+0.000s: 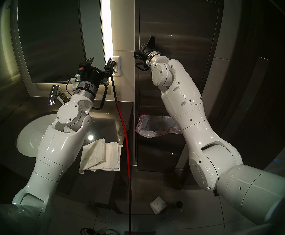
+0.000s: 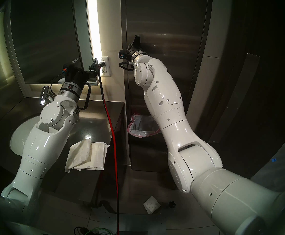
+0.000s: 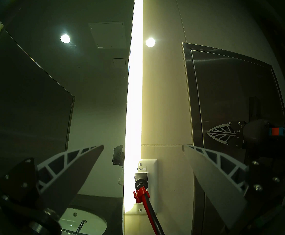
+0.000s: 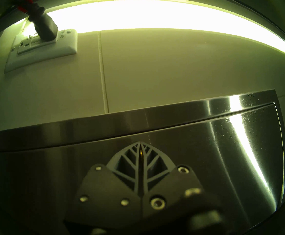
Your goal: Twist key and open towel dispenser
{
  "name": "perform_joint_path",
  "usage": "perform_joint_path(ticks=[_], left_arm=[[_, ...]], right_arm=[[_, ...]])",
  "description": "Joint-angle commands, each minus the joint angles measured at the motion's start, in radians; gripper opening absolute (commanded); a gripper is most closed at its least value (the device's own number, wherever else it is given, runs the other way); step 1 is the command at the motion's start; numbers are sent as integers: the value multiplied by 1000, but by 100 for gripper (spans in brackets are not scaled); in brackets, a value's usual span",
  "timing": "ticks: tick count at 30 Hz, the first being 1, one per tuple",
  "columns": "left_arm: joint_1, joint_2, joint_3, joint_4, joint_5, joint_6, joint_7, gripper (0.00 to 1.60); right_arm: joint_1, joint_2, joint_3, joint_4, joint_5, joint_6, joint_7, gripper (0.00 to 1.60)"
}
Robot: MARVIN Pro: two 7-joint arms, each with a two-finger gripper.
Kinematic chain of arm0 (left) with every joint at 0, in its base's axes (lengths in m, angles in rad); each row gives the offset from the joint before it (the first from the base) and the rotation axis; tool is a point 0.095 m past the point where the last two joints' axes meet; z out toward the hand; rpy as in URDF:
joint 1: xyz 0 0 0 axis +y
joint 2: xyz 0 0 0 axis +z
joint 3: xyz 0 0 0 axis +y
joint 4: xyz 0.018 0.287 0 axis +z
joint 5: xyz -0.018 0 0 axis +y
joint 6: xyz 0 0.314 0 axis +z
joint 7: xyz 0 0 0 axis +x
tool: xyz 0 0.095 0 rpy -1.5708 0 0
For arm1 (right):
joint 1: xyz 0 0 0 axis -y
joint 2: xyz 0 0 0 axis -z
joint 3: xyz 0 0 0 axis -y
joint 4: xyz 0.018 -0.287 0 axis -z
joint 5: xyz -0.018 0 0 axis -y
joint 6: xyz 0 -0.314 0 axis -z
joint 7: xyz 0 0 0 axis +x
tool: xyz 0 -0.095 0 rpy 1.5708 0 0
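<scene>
The towel dispenser [image 1: 180, 34] is a tall brushed-steel wall cabinet with a long flat door, also in the right head view [image 2: 168, 26] and the left wrist view [image 3: 231, 87]. My right gripper [image 1: 152, 37] is pressed against the door's left side. In the right wrist view [image 4: 141, 144] its fingers are closed together on a thin brass sliver, the key [image 4: 141, 153]. The lock is hidden behind the fingers. My left gripper [image 1: 101, 58] is open and empty, held up by the mirror's lower right corner, facing the wall outlet [image 3: 147, 183].
A steel bin with a pink-rimmed clear liner [image 1: 155, 127] sits below the dispenser. A red-black cable [image 1: 123, 127] hangs from the outlet [image 1: 117, 66]. Paper towels [image 1: 101, 155] lie on the counter by the sink [image 1: 31, 136]. A black knob [image 1: 179, 204] lies on the floor.
</scene>
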Motion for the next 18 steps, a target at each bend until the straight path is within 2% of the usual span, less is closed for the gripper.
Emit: perform_joint_path(ticks=[1, 7, 18], left_arm=[[-16, -1, -1, -9, 2, -1, 1, 160], [-16, -1, -1, -9, 2, -1, 1, 160], [-15, -1, -2, -9, 2, -1, 1, 160]], right_arm=[[-18, -48, 68, -32, 78, 40, 12, 0], [-42, -78, 113, -54, 146, 68, 18, 0], [-91, -169, 229, -95, 315, 136, 40, 0]])
